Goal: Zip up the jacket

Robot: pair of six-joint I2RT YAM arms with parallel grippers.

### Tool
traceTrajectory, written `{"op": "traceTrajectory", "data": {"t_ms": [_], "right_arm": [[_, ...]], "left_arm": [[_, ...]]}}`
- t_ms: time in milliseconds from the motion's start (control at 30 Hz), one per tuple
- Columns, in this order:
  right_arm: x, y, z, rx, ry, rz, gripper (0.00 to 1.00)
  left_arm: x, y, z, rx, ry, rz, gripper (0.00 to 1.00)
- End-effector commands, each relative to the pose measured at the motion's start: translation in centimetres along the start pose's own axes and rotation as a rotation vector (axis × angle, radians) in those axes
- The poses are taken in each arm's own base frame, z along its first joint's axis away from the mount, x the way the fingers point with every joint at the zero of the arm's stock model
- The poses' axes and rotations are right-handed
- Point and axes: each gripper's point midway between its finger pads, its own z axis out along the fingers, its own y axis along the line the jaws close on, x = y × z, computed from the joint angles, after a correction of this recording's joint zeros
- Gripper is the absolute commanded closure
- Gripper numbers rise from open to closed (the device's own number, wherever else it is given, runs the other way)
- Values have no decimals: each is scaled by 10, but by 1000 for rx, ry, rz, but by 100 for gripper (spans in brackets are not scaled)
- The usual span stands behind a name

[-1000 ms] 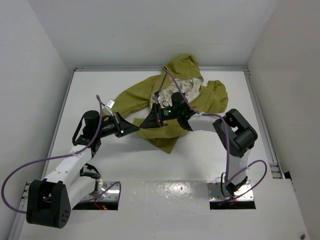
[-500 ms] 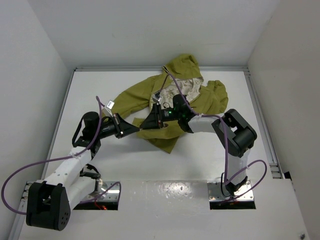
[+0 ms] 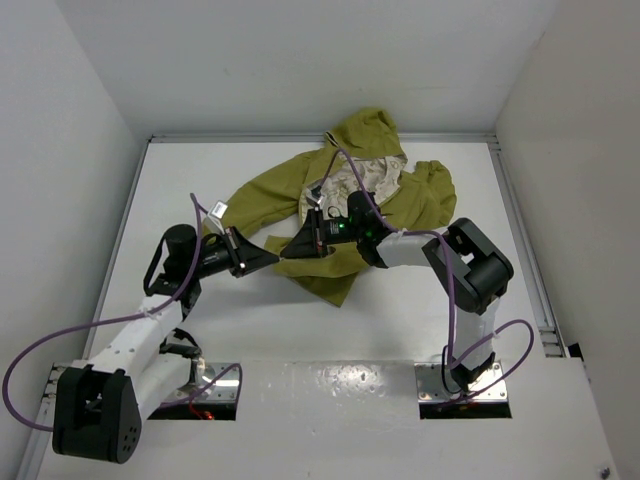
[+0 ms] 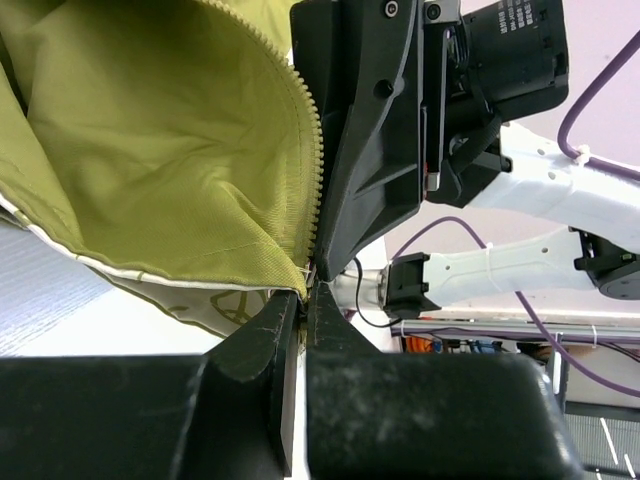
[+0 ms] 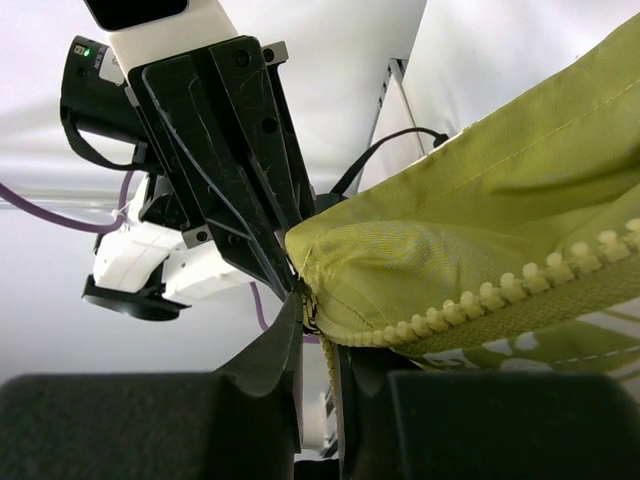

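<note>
The olive-green jacket (image 3: 270,195) lies crumpled at the back middle of the table, hood to the rear, cream doodle lining (image 3: 375,177) showing. My left gripper (image 3: 272,258) is shut on the jacket's lower front corner, seen in the left wrist view (image 4: 303,300) with the zipper teeth (image 4: 314,170) running up from the jaws. My right gripper (image 3: 290,251) meets it tip to tip, shut on the zipper end of the jacket (image 5: 470,250); in the right wrist view (image 5: 318,325) the teeth (image 5: 500,292) trail right. The zipper pull itself is too small to make out.
White walls enclose the table (image 3: 300,330) on three sides. My small white left wrist camera sits by the jacket's left sleeve. Purple cables loop from both arms near the front edge.
Both grippers stay pinched on the jacket corner; the right wrist has shifted slightly, the left arm barely moved.
</note>
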Motion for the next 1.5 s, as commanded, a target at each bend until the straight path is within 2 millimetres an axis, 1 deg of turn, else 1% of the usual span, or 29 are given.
{"op": "traceTrajectory", "data": {"t_ms": [0, 33, 100, 133, 267, 467, 633, 767, 800, 867, 900, 933, 1000, 1033, 1100, 1133, 1233, 1267, 1367, 1400, 1467], "right_arm": [[13, 26, 4, -83, 64, -88, 100], [13, 27, 3, -82, 66, -87, 100], [12, 26, 3, -79, 60, -87, 100], [11, 26, 3, -78, 59, -80, 100], [4, 25, 2, -73, 34, -63, 100], [-3, 24, 1, -71, 13, -49, 100], [-4, 25, 2, -70, 10, -40, 100], [-5, 23, 0, -67, 6, -33, 100], [-5, 25, 0, -74, 6, -43, 100], [-3, 24, 0, -71, 10, -39, 100], [-1, 25, 1, -73, 16, -41, 100], [-1, 25, 2, -76, 21, -43, 100], [4, 28, 3, -85, 40, -49, 90], [9, 30, 4, -93, 57, -55, 85], [13, 31, 5, -98, 68, -62, 81], [15, 32, 5, -100, 76, -64, 81], [18, 34, 7, -109, 83, -70, 77], [19, 34, 7, -111, 88, -69, 74], [21, 38, 9, -120, 95, -76, 74], [22, 35, 9, -117, 98, -71, 74], [25, 36, 10, -121, 107, -77, 76]], "left_arm": [[-9, 3, -1, -13, -49, 16, 91], [-8, 4, -1, -18, -46, 9, 84], [-5, 8, -2, -30, -37, 2, 83], [-3, 6, -3, -25, -29, 15, 81], [5, 11, -5, -37, -7, 13, 81], [8, 8, -7, -24, 9, 23, 81], [11, 7, -7, -12, 23, 32, 72], [12, 8, -8, -17, 27, 25, 72], [12, 8, -8, -17, 27, 25, 77], [11, 7, -7, -12, 23, 41, 84], [11, 7, -7, -12, 23, 41, 92], [8, 6, -7, -10, 10, 53, 95], [5, 3, -6, 2, 0, 58, 100], [5, 4, -5, -2, 4, 40, 100], [4, 2, -5, 4, -1, 40, 100], [4, 2, -5, 4, -1, 40, 100], [1, 0, -4, 9, -5, 47, 100], [1, 0, -4, 9, -5, 47, 100], [1, 0, -4, 9, -5, 47, 100], [1, 0, -4, 9, -5, 47, 100], [1, 0, -4, 9, -5, 47, 100]]}}
